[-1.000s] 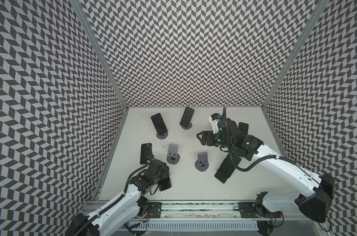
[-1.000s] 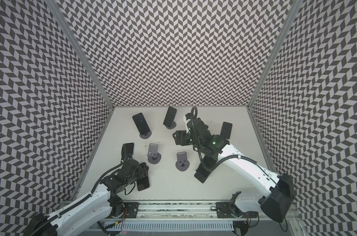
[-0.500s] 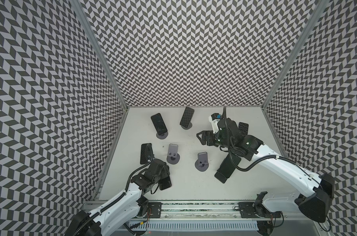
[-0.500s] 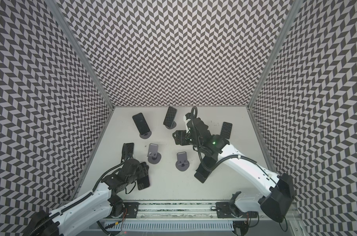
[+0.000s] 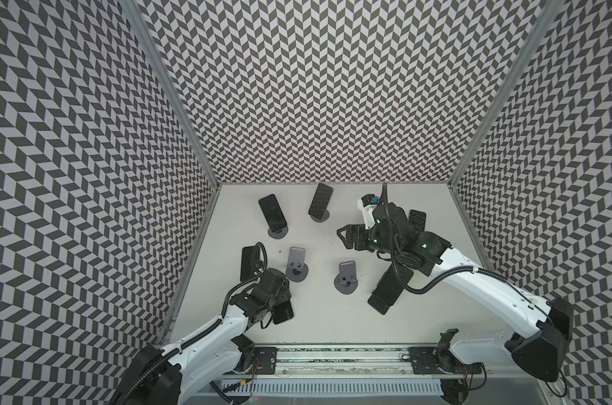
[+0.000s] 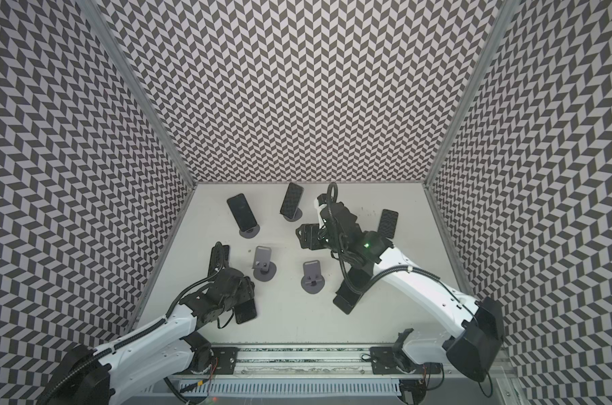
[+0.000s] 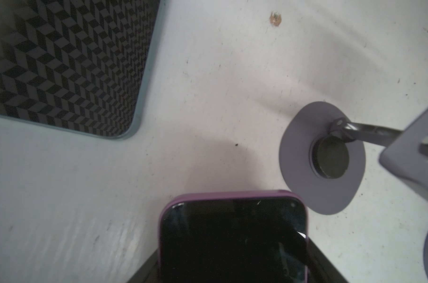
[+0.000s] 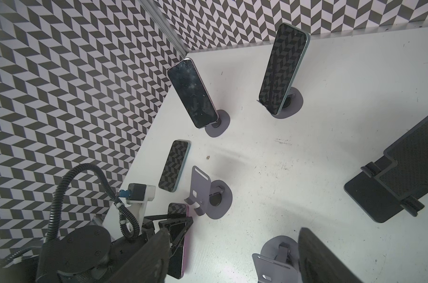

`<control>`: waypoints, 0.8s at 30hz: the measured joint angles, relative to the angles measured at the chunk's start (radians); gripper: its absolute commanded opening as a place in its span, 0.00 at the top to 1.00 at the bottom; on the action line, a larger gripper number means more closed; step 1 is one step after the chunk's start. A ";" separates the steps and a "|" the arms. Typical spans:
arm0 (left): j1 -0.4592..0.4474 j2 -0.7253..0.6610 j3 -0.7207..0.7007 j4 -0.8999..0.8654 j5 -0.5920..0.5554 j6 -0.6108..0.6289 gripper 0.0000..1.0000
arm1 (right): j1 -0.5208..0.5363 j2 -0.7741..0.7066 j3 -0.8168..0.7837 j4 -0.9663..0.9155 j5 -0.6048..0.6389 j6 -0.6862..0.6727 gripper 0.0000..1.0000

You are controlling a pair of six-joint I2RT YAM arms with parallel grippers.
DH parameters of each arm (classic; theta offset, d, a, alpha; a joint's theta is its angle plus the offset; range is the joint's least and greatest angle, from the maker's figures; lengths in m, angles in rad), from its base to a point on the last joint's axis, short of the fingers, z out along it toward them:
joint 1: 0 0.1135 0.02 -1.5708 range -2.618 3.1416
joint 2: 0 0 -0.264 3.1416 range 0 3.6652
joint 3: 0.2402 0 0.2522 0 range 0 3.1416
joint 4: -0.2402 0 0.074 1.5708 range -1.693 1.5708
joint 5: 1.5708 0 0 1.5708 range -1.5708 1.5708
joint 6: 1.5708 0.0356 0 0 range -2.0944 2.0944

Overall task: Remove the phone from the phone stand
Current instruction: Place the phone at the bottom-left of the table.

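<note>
Chevron-walled cell, white bench [image 5: 332,315]: phone [image 7: 232,235] off stand [image 7: 320,156].
The left hand [image 8: 183,221] is clamped on the purple-cased phone, screen up, just beside the empty grey stand near the bench's left front. The right hand [image 5: 344,236] hangs over mid-bench, jaws apart, holding nothing. Whether the phone touches the bench cannot be told.

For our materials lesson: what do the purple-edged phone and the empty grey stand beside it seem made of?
Purple-edged phone: glossy glass front, showing reflections; its rim looks like matte plastic or silicone. Empty grey stand: thin matte sheet with a bent plate, likely painted metal, possibly plastic; no glare.
</note>
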 measured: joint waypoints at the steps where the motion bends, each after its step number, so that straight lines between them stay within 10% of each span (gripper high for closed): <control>1: 0.000 -0.001 0.000 -0.001 0.000 -0.002 0.32 | 0.000 0.000 0.000 0.000 0.000 -0.002 0.20; 24: 0.002 -0.010 0.000 -0.009 0.000 -0.024 0.22 | 0.000 -0.001 0.000 0.000 0.001 -0.032 0.19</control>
